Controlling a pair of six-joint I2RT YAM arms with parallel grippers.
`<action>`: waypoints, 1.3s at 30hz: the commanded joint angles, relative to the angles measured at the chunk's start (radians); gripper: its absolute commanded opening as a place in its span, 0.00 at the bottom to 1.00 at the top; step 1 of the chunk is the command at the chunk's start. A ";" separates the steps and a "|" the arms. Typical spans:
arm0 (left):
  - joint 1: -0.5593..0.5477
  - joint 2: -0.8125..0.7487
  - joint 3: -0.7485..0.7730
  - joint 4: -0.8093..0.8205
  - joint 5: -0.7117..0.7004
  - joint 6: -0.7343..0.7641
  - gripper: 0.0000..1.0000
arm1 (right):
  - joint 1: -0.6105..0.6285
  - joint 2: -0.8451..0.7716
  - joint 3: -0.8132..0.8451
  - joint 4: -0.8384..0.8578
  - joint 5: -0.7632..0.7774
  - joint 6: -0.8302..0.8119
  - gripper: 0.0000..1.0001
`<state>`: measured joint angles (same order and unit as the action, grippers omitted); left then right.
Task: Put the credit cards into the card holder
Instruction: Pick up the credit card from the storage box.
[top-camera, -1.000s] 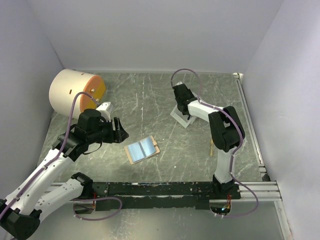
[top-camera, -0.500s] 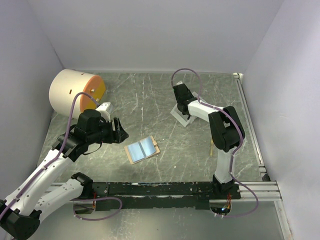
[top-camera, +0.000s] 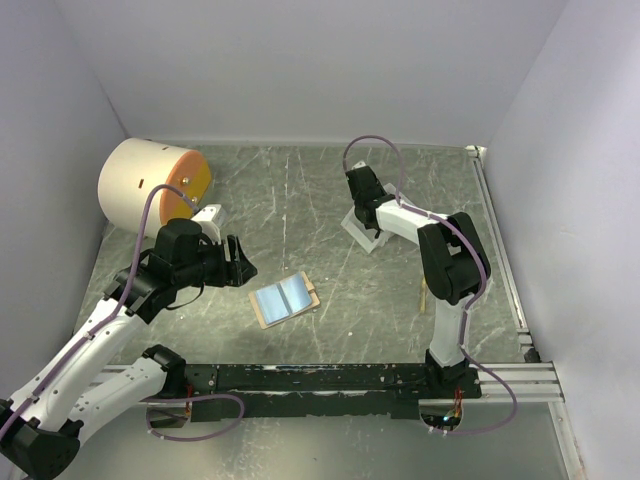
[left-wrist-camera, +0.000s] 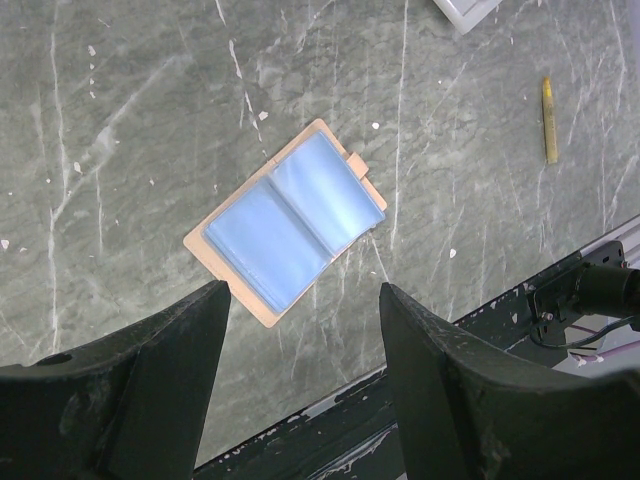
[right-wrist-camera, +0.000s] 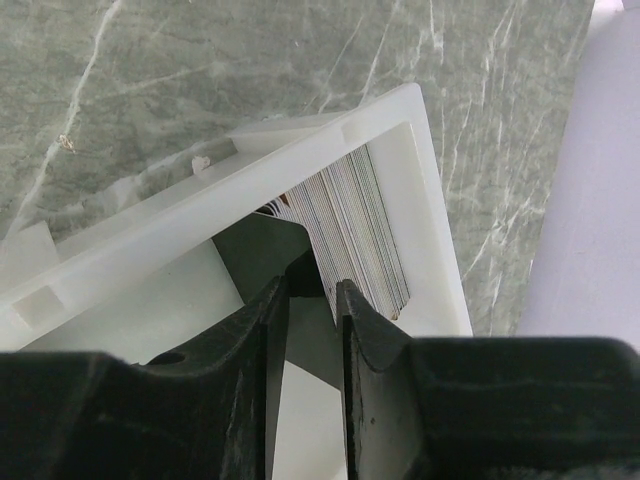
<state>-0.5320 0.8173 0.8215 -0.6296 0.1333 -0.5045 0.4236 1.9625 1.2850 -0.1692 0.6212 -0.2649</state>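
The white tray (right-wrist-camera: 400, 130) holds the credit cards (right-wrist-camera: 362, 225), stacked on edge against one wall. Our right fingers (right-wrist-camera: 375, 370) reach in beside them, nearly together; we cannot tell whether they pinch a card. The card holder (left-wrist-camera: 285, 220) lies open on the desk (left-wrist-camera: 120, 150) below our wide-spread left fingers (left-wrist-camera: 150, 390).

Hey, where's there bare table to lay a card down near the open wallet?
Bare tabletop: between the card holder and the yellow stick, and the far stretch between the cream cylinder and the white tray. Also bare: just left of the card holder, under the left pincer. Crowded: the tray, where the right pincer sits.
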 joint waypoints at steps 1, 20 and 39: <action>-0.005 -0.003 -0.008 0.010 -0.019 0.015 0.73 | -0.011 -0.038 0.030 0.015 0.031 0.007 0.24; -0.005 -0.006 -0.012 0.011 -0.020 0.011 0.73 | -0.011 -0.093 0.056 -0.053 -0.043 0.047 0.09; -0.005 0.051 -0.052 0.050 0.055 -0.073 0.43 | -0.006 -0.410 0.064 -0.288 -0.421 0.405 0.00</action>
<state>-0.5320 0.8623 0.8135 -0.6209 0.1364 -0.5323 0.4210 1.6646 1.3579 -0.4362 0.3344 0.0216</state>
